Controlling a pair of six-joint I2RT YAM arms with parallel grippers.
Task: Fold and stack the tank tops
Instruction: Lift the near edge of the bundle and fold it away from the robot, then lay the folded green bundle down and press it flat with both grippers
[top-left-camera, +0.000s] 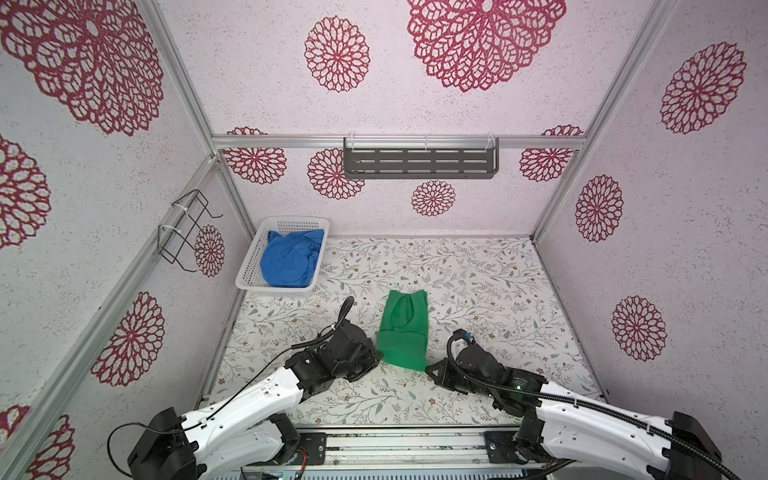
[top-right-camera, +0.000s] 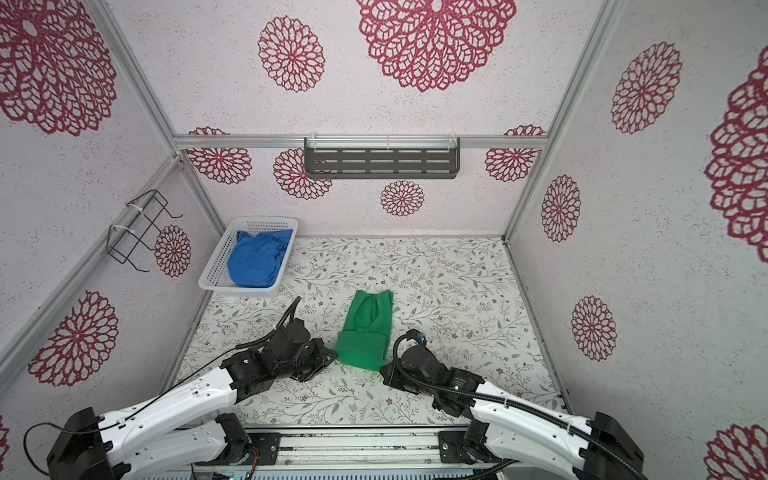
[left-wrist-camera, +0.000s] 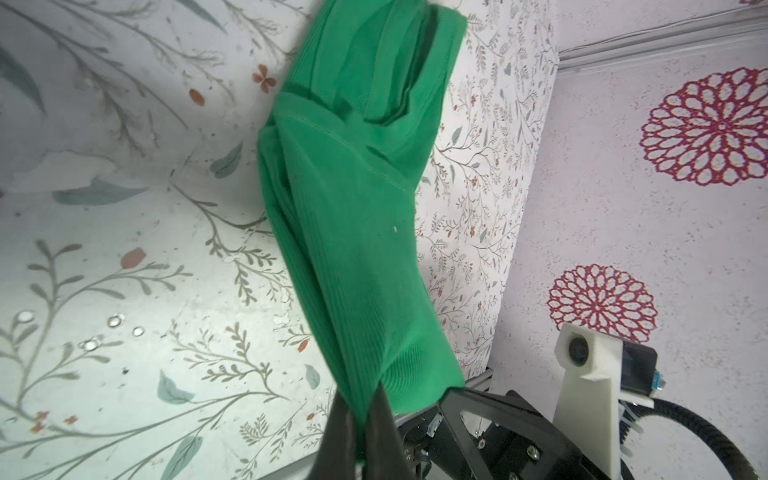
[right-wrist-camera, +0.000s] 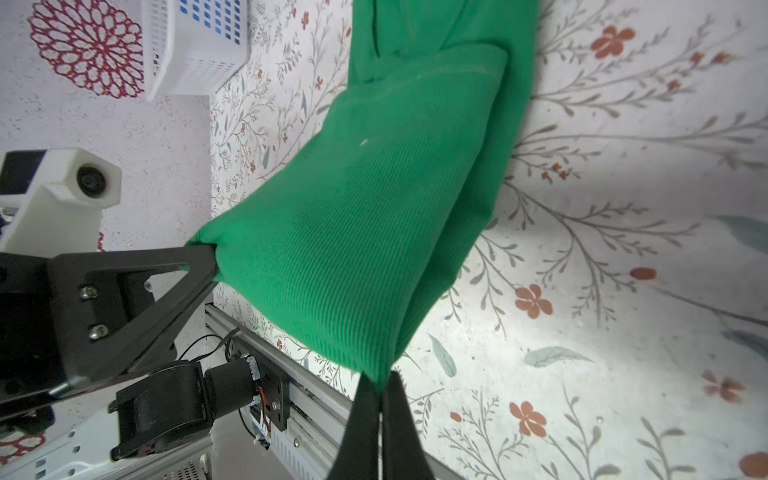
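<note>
The green tank top (top-left-camera: 404, 328) (top-right-camera: 365, 330) lies lengthwise on the flowered table, its near end lifted off the surface and doubled over. My left gripper (top-left-camera: 379, 356) (left-wrist-camera: 360, 409) is shut on the near left corner of the green tank top (left-wrist-camera: 353, 216). My right gripper (top-left-camera: 428, 368) (right-wrist-camera: 380, 384) is shut on the near right corner of the green tank top (right-wrist-camera: 374, 216). The blue tank top (top-left-camera: 289, 259) (top-right-camera: 257, 259) sits crumpled inside the white basket (top-left-camera: 249, 272) at the back left.
The white basket (top-right-camera: 212, 270) (right-wrist-camera: 195, 54) stands against the left wall. A black wire rack (top-left-camera: 185, 230) hangs on that wall, and a grey slotted shelf (top-left-camera: 419, 160) on the back wall. Aluminium rail (top-left-camera: 399, 440) runs along the table's front edge.
</note>
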